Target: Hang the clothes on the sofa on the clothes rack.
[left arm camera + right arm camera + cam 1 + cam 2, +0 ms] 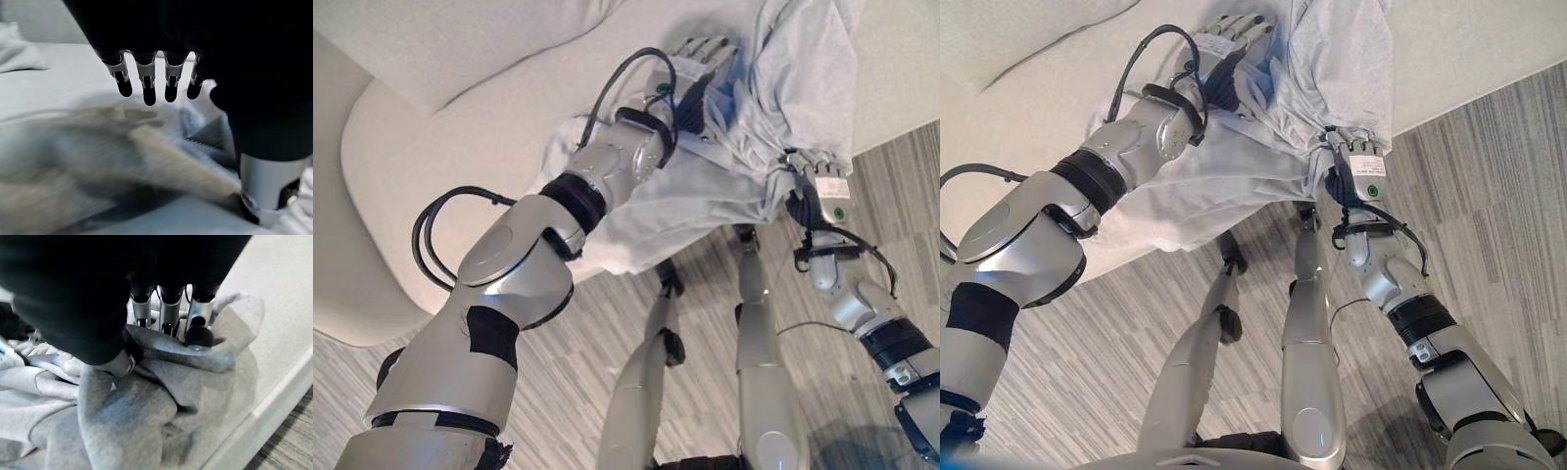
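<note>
Both arms are out over the sofa (440, 147), and the pale grey garment (705, 196) lies bunched on the seat cushion, one edge spilling over the front toward the striped floor (607, 333). The right robot hand (818, 171) sits at that near edge, fingers (168, 313) curled into a thick fold with the thumb pinching from beneath, so it is clamped on cloth. The left robot hand (700, 59) is farther in toward the backrest, fingers (146, 88) straight and spread above the fabric, gripping nothing. The cloth's bulk runs between the two hands, so the left looks nearest the free part, just under its fingertips.
</note>
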Robot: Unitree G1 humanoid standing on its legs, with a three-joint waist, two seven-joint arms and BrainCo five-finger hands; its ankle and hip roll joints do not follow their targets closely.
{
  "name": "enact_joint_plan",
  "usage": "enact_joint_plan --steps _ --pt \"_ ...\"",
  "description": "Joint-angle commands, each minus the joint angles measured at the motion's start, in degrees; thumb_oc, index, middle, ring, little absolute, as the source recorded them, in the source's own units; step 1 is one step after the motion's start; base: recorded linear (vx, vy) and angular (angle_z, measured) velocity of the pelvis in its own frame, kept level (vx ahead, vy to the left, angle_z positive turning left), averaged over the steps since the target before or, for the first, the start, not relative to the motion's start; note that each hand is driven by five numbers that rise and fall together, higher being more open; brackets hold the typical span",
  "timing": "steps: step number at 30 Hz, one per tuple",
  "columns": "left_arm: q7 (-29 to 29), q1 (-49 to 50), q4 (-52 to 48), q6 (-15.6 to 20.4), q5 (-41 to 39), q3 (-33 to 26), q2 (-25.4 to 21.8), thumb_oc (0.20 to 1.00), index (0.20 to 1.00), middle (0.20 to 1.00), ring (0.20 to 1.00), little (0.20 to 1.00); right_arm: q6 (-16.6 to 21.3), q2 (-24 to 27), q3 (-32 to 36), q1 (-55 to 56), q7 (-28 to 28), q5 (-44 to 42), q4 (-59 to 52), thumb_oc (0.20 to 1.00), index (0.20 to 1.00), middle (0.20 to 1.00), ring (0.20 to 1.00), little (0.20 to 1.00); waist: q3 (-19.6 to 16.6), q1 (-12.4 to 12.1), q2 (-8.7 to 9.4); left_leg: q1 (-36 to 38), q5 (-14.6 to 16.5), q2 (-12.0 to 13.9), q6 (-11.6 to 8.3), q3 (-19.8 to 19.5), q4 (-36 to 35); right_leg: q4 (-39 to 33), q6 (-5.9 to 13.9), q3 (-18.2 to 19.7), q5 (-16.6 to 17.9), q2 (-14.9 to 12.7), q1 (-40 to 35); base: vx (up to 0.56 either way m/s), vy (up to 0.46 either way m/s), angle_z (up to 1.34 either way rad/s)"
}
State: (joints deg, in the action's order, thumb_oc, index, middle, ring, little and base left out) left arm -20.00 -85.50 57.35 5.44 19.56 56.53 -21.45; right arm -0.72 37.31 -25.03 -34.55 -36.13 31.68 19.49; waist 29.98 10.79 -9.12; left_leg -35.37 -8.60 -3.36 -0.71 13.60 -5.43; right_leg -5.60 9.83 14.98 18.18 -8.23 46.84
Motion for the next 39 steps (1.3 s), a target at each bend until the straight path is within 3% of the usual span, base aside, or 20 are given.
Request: enact_joint_plan --steps 1,24,34,39 --pt "-3.08 -5.79 6.60 -0.32 2.88 -4.14 0.43 1.000 1.000 1.000 1.000 1.000 2.27 2.62 2.86 0.05 -2.91 -0.57 -3.95 0.200 0.200 0.200 0.200 0.200 -0.20 -0.30 2.85 -1.71 3.08 4.06 -3.30 -7.15 3.22 4.08 3.94 -5.05 -4.11 -1.87 1.82 -0.01 -0.009 -0.05" --pt "-5.79 -8.13 4.97 -0.26 3.07 -3.46 1.36 1.000 1.000 1.000 1.000 1.000 5.54 2.66 4.07 -1.23 -4.40 -0.81 -14.99 0.200 0.200 0.200 0.200 0.200 -0.30 1.53 6.56 -12.21 6.46 5.70 -3.57 -7.32 12.54 5.77 3.12 -4.77 -3.37 -0.51 8.60 0.00 0.001 -0.02" --pt "-4.34 -5.17 2.41 0.86 2.72 -2.94 2.99 1.000 1.000 1.000 1.000 1.000 5.45 2.75 4.09 -2.29 -4.45 -1.57 -15.40 0.200 0.200 0.200 0.200 0.200 -1.25 1.37 6.41 -14.16 7.04 5.95 -3.86 -7.63 13.76 6.60 2.91 -4.77 -3.57 -0.41 10.18 0.00 0.005 -0.02" --pt "-2.55 -3.25 -2.07 1.70 4.56 -0.73 0.96 1.000 1.000 1.000 1.000 1.000 4.95 3.33 4.59 -2.22 -4.15 -1.57 -14.92 0.200 0.200 0.200 0.200 0.200 -1.37 0.41 5.44 -14.13 6.61 5.86 -4.15 -7.97 13.60 7.17 2.81 -5.20 -4.00 -0.65 10.08 0.00 0.000 0.00"
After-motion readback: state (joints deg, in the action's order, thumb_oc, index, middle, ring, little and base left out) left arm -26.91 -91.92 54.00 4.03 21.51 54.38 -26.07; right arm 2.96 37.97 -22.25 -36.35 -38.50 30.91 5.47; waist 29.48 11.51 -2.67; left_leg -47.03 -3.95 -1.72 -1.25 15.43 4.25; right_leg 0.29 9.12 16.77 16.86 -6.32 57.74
